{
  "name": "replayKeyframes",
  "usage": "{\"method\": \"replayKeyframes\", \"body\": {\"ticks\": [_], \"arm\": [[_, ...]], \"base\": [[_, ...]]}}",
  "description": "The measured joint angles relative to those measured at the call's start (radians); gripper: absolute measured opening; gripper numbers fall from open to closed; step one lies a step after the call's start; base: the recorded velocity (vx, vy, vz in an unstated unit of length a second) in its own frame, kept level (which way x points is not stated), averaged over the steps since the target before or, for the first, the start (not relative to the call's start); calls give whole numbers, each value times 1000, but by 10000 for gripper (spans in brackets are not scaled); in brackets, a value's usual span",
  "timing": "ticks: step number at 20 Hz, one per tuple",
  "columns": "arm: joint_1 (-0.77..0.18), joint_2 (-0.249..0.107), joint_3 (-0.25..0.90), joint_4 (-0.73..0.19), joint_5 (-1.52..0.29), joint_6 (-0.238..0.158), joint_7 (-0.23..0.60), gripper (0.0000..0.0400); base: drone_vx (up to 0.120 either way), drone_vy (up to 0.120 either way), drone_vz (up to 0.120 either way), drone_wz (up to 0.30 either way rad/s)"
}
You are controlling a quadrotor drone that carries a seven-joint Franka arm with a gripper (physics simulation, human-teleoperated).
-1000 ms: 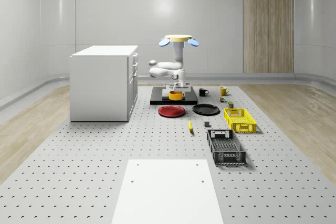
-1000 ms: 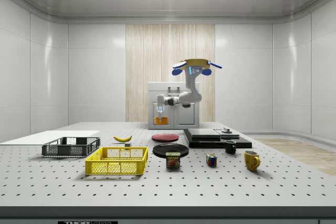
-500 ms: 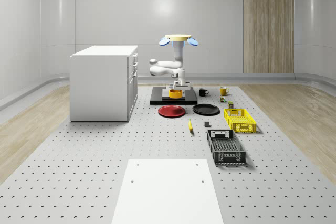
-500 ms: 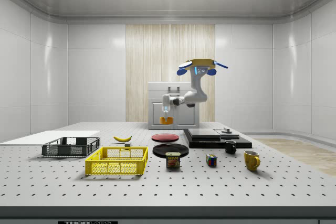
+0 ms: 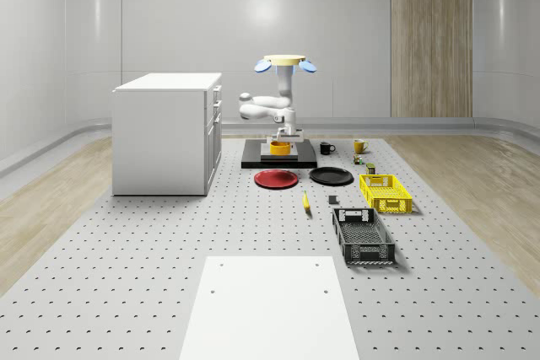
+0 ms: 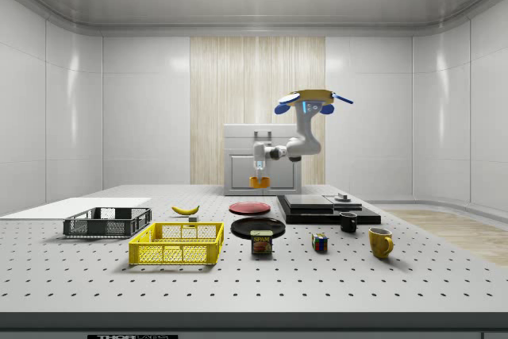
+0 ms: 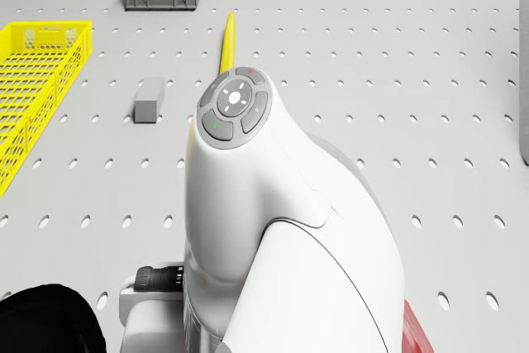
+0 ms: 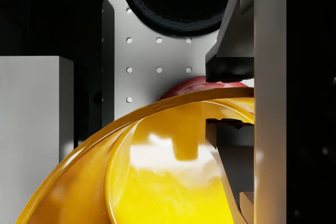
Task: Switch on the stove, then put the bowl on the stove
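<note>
The orange bowl [image 5: 280, 147] hangs in the air by its rim, with my gripper [image 5: 282, 138] shut on it. In the side view the bowl [image 6: 258, 182] is above the table, just off the left edge of the black stove [image 6: 327, 209]. In the wrist view one finger [image 8: 231, 66] sits outside the bowl's rim [image 8: 157, 109] and the other inside it; the red plate [image 8: 197, 83] and the stove [image 8: 47, 24] lie below. The drone [image 5: 287, 62] hovers over the stove [image 5: 305, 161], whose knob [image 6: 342, 197] stands on top.
A red plate [image 5: 276, 179] and a black plate [image 5: 331, 176] lie in front of the stove. A banana [image 5: 305, 201], yellow basket [image 5: 385, 192] and black crate [image 5: 362, 235] are nearer. Two mugs [image 5: 326, 148] stand beside the stove; a white cabinet [image 5: 167, 132] stands at the left.
The drone, arm and held bowl have shifted toward the stove, to the side view's right and away from the red plate. The gripper has stayed shut on the bowl.
</note>
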Motion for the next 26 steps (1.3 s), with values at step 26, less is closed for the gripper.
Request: {"method": "replayKeyframes", "body": {"ticks": [26], "arm": [[-4, -27, 2, 1, 11, 25, 3, 100]], "base": [[-120, -6, 0, 0]]}}
